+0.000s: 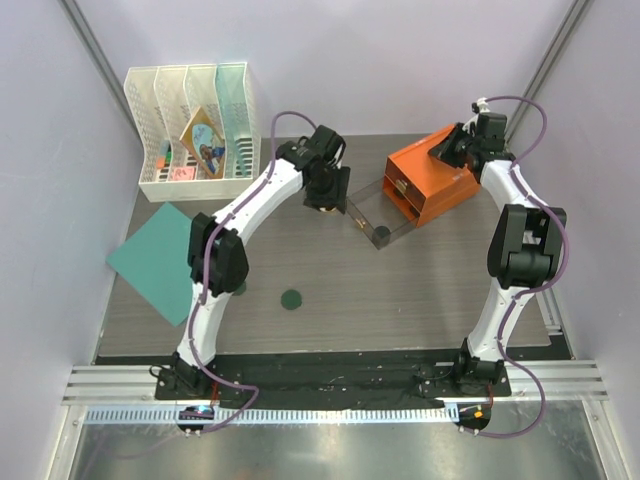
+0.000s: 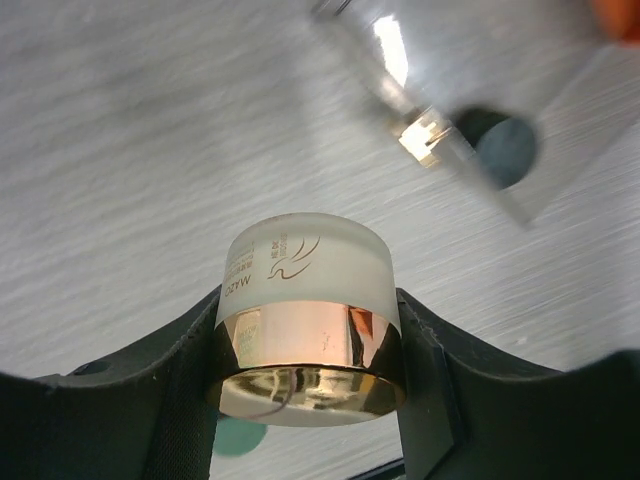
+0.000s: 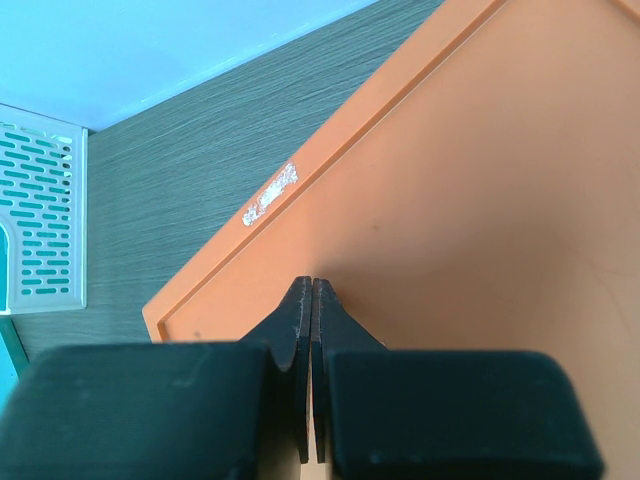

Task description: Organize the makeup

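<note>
One frosted jar point(image 2: 305, 265) clamped in left gripper point(image 2: 310, 320); two green discs point(image 1: 291, 299) on table point(image 1: 420, 300).

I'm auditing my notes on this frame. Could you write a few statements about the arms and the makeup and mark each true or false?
1. The left gripper clamps a frosted jar with a gold band. True.
2. The right gripper is wide open. False: its fingers are shut, over the orange box.
3. A clear drawer stands pulled out of the orange box. True.
4. The teal sheet lies on the table's right side. False: it lies at the left edge.
5. A dark-green disc lies on the table between the two arms. True.
</note>
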Robot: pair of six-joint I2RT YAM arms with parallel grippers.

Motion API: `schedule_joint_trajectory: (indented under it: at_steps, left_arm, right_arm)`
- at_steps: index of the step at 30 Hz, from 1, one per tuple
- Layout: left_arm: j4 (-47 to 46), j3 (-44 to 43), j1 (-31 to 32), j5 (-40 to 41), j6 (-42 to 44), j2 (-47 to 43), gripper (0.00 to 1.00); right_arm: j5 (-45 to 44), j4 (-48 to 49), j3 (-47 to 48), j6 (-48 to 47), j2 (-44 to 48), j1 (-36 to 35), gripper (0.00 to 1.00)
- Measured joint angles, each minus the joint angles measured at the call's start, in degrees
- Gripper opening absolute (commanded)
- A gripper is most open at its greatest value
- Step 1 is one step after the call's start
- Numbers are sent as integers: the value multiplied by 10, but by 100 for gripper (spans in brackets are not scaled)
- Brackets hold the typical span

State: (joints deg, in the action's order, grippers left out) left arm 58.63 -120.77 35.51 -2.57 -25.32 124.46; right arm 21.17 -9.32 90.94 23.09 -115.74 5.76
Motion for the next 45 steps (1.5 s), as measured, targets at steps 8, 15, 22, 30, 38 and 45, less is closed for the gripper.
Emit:
schedule_joint_trajectory:
  at_steps: [8,15,22,30,38,45]
  left_arm:
    - [-21,-141,17,-58,-43,114,4]
    - [-60,-159,56,-75,-58,149,9]
    - [-130,-162,76,-86,-74,152,20]
    - [-202,-173,73,-99,-93,207,43]
    - [-259,-173,76,-116,-102,234,98]
    - [-293,-173,78,-133,-103,234,98]
  right_arm:
    - [0,0,0,0,0,0,1]
    - [0,0,0,0,0,0,1]
    - [0,0,0,0,0,0,1]
    - [0,0,0,0,0,0,1]
    - [2,2,-1,0,0,0,1]
    - [2,3,-1,0,0,0,1]
